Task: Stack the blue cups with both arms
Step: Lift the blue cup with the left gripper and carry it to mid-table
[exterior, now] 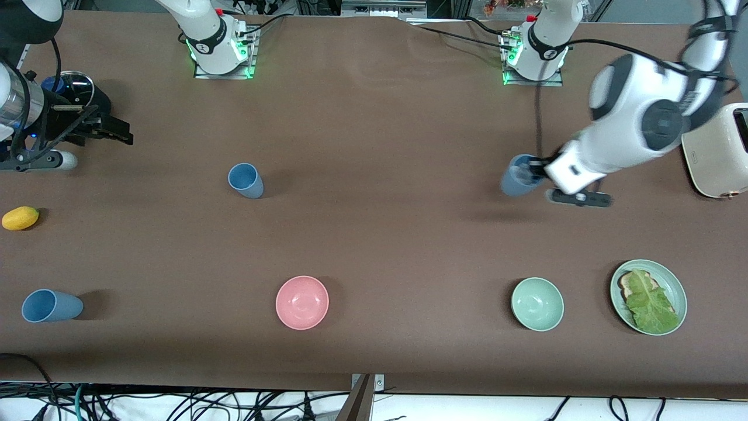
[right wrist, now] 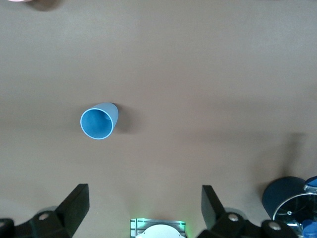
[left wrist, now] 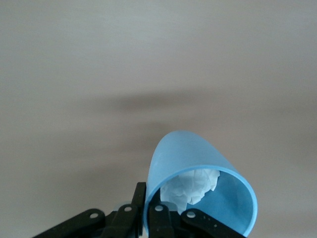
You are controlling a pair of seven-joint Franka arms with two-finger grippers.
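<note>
My left gripper [exterior: 533, 173] is shut on the rim of a blue cup [exterior: 516, 178], one finger inside and one outside, and holds it tilted above the table toward the left arm's end. In the left wrist view the cup [left wrist: 198, 163] has a white crumpled wad [left wrist: 195, 184] inside, and the gripper [left wrist: 150, 210] pinches its wall. A second blue cup [exterior: 246, 180] stands upright mid-table; it also shows in the right wrist view [right wrist: 99, 121]. A third blue cup [exterior: 50, 306] stands upright near the front edge. My right gripper [exterior: 114, 132] [right wrist: 143, 208] is open and empty at the right arm's end.
A pink bowl [exterior: 302, 302], a pale green bowl [exterior: 537, 304] and a green plate with toast and lettuce [exterior: 673, 282] sit along the front. A cream toaster [exterior: 717, 151] stands at the left arm's end. A yellow fruit [exterior: 20, 218] and a dark round container [exterior: 75, 88] lie at the right arm's end.
</note>
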